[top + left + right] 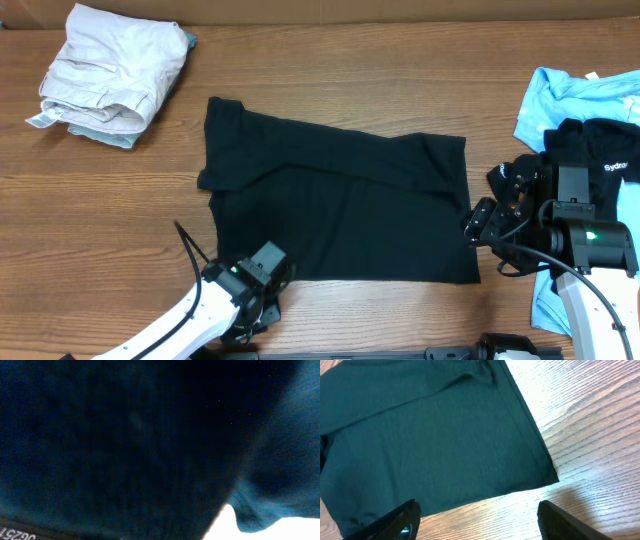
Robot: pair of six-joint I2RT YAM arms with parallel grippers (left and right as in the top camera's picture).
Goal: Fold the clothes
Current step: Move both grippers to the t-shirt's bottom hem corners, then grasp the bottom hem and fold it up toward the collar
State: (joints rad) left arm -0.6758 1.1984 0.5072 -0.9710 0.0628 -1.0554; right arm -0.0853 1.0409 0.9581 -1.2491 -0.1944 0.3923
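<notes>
A black T-shirt (340, 210) lay spread flat across the middle of the wooden table (330, 70), its upper part doubled over in a slanting crease, as two robot arms worked at its lower edge. At the lower left of the overhead frame the left gripper (262, 272) sat on the shirt's near hem with its jaws pressed together. Dark cloth filled the left wrist view, which suggested the jaws were pinching the hem, though the fingers themselves could not be made out there. At the lower right corner of the garment the right gripper (478, 222) hung with its fingers (402, 522) spread wide. The right wrist view showed only bare wood and the shirt's edge between them, with nothing held. A white cloth sat folded at the upper left of the frame. A light blue shirt (575, 95) and a white-lettered black shirt (600, 155) waited in a heap at the right edge. The step in hand looked to be taking hold of the bottom hem at both corners, with the fold itself not yet begun. The next move would call for the right gripper to drop onto its corner and pinch it, after which both arms could lift together and carry the hem evenly toward the far edge.
</notes>
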